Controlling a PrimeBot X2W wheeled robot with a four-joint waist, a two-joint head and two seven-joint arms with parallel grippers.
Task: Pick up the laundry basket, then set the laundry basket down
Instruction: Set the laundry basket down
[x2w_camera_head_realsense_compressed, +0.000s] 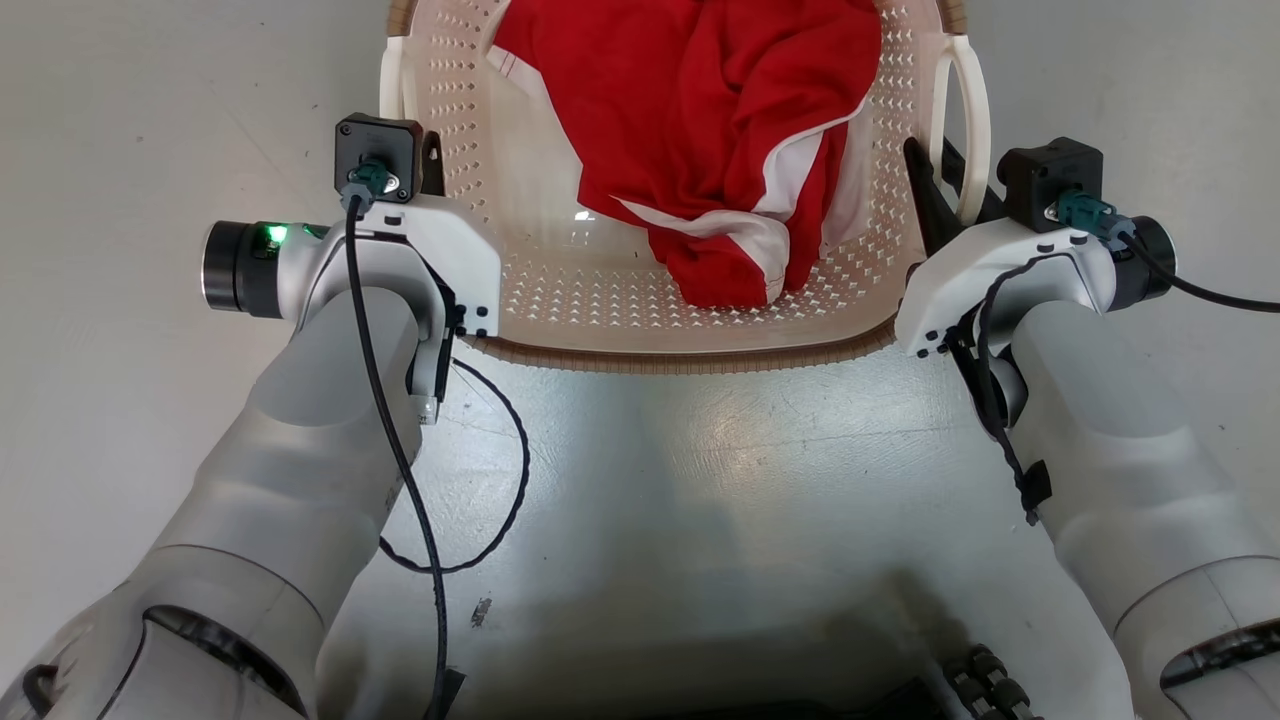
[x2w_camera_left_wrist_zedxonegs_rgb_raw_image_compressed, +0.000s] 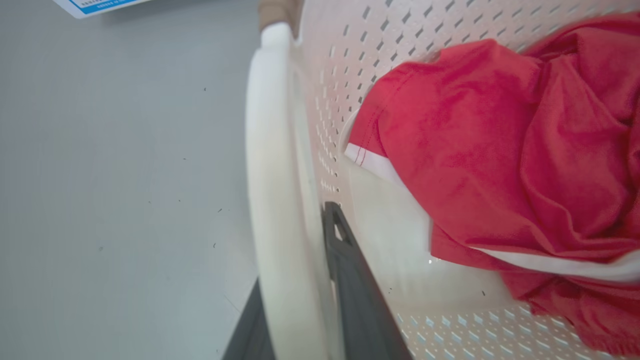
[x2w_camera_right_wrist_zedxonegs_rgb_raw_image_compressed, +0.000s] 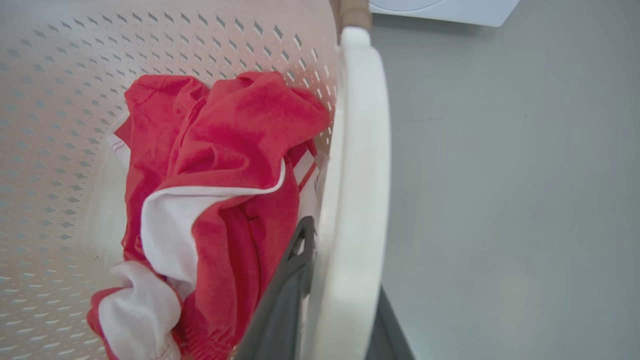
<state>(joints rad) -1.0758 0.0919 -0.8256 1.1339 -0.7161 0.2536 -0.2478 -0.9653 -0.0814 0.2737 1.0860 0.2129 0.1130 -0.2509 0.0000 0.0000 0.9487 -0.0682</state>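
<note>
My left gripper (x2w_camera_left_wrist_zedxonegs_rgb_raw_image_compressed: 296, 300) clamps the left handle (x2w_camera_left_wrist_zedxonegs_rgb_raw_image_compressed: 270, 165), my right gripper (x2w_camera_right_wrist_zedxonegs_rgb_raw_image_compressed: 345, 300) the right handle (x2w_camera_right_wrist_zedxonegs_rgb_raw_image_compressed: 361, 150). The basket (x2w_camera_head_realsense_compressed: 690, 357), cream, perforated and brown-rimmed, sits between my arms with a red-and-white garment (x2w_camera_head_realsense_compressed: 700, 100) inside.

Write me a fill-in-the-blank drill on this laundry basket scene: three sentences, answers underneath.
1. The laundry basket holds a crumpled ____ garment with white trim.
2. The left gripper and right gripper each straddle a ____ side handle.
3. The basket's woven-look rim is ____.
Missing words: red; white; brown.
</note>
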